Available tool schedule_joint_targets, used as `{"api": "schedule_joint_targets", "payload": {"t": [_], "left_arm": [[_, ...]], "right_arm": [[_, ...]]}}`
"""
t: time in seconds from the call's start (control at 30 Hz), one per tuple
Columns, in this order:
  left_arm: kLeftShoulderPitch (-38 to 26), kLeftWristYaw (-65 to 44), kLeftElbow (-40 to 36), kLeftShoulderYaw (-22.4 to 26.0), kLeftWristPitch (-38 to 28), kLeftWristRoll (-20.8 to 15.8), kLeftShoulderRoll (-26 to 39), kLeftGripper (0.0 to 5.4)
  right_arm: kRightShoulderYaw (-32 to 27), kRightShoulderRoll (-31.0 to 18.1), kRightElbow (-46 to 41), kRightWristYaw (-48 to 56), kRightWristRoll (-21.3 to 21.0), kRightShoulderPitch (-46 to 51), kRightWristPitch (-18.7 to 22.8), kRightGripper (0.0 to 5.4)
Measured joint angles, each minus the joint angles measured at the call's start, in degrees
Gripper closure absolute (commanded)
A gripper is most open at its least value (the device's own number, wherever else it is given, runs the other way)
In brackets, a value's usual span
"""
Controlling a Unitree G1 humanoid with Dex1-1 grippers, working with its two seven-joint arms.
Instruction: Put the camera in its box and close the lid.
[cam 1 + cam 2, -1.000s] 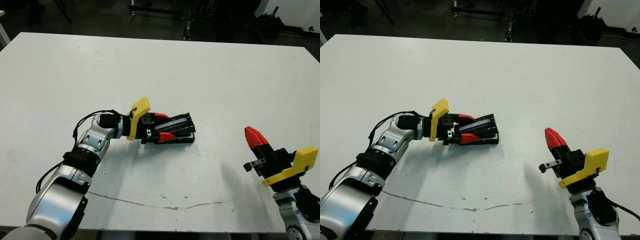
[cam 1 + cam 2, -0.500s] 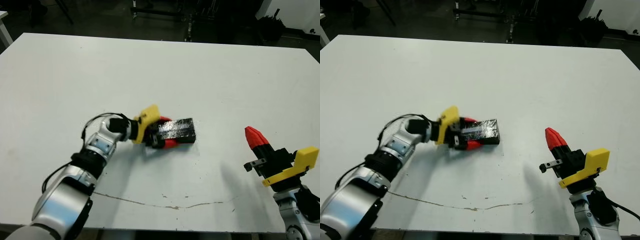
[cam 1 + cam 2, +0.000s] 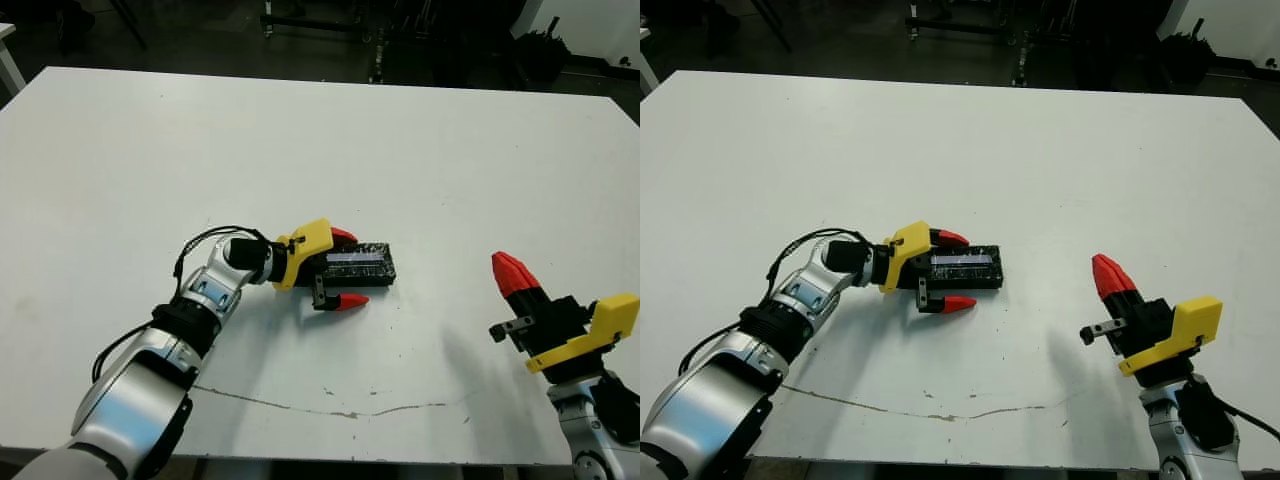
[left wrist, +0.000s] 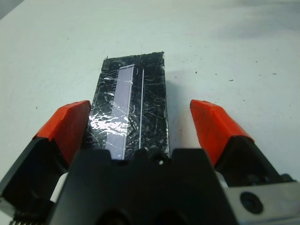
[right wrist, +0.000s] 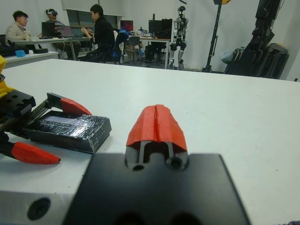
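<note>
Nearest to us, at the table's point(image 3: 420, 120) near right edge, our right gripper point(image 3: 512, 276) is raised a little off the white surface, its two red-tipped fingers point(image 5: 156, 123) pressed together into a single point and holding nothing. It is well apart from everything else on the table.

Along the near edge, between our two arms, a thin dark crack line point(image 3: 330, 407) runs across the tabletop.

Farther in, at the middle of the table, our left gripper point(image 3: 348, 269) lies low, pointing toward our right side. Its fingers point(image 4: 69, 125) are spread wide, one on each side of the box point(image 3: 354, 275), and from the left wrist view a strip of white table shows between the right red tip and the box's side, so we are not gripping it. The near tip point(image 3: 350, 301) sits on or just above the table beside the box's near long side; the far tip point(image 3: 341, 236) sits behind the far long side.

The box rests flat on the table with the lid point(image 4: 130, 108) lying on top of it, closed. The lid's glossy, crinkled top shows a pale strip running along its length. The camera is not visible; with the lid shut, we cannot tell from here that it is inside.

Beyond the far edge, in the right wrist view, people point(image 5: 99, 32) sit at desks in the room behind.
</note>
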Motion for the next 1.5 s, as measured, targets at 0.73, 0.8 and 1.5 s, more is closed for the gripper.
{"api": "schedule_joint_targets", "payload": {"t": [0.73, 0.8, 1.5], "left_arm": [[-2.2, 2.2, 4.7, 0.9, -0.4, 0.8, -1.5, 0.0], [-2.0, 3.6, 4.6, 1.2, -2.2, 1.4, -0.6, 0.0], [5.7, -0.6, -12.3, 8.1, 7.2, 0.7, 21.7, 0.0]], "right_arm": [[0.1, 0.0, 0.0, 0.1, -0.1, 0.2, 0.0, 5.4], [0.1, 0.0, 0.0, 0.1, -0.1, 0.3, 0.0, 5.4], [-0.5, -0.2, 0.1, 2.0, 0.6, 0.4, 0.0, 5.4]]}}
